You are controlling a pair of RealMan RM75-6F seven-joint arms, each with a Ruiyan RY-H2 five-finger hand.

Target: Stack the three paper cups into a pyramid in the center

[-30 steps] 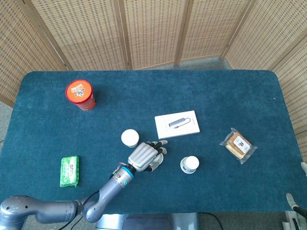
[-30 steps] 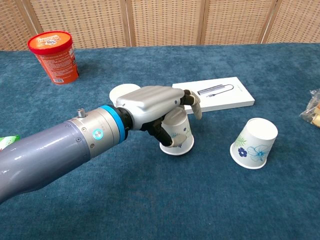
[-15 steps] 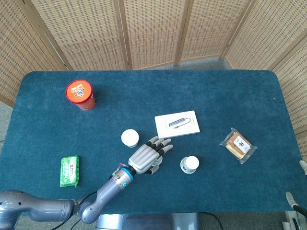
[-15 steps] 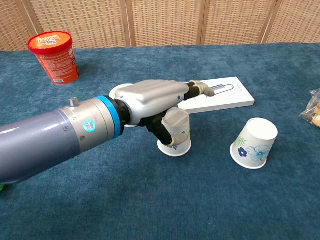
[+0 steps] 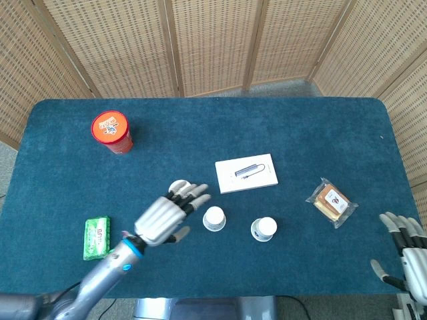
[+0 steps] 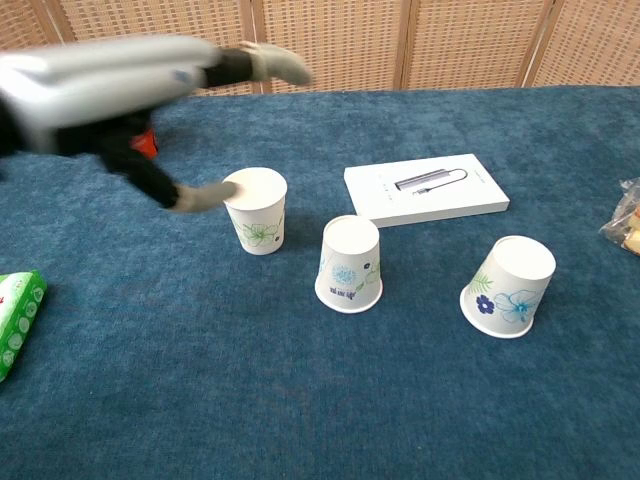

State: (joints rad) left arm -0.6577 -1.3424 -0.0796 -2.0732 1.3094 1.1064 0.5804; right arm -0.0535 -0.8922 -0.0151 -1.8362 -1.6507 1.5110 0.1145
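Observation:
Three white paper cups with flower prints stand on the blue table (image 5: 300, 133). The left cup (image 6: 256, 210) (image 5: 179, 187) stands mouth up. The middle cup (image 6: 349, 265) (image 5: 214, 218) and the right cup (image 6: 510, 286) (image 5: 263, 229) stand mouth down, apart from each other. My left hand (image 5: 163, 217) (image 6: 120, 80) hovers left of the middle cup with fingers spread and holds nothing. It is blurred in the chest view, and its thumb tip lies close to the left cup's rim. My right hand (image 5: 407, 252) shows at the bottom right table edge, fingers apart and empty.
A white flat box (image 5: 246, 173) (image 6: 425, 189) lies behind the cups. An orange tub (image 5: 111, 131) stands at the far left. A green packet (image 5: 97, 237) (image 6: 15, 320) lies near the left front edge, and a wrapped snack (image 5: 331, 202) lies at the right.
My left hand opened, let go of the middle cup and drew back to the left and up. The right hand has moved further into the head view at the bottom right.

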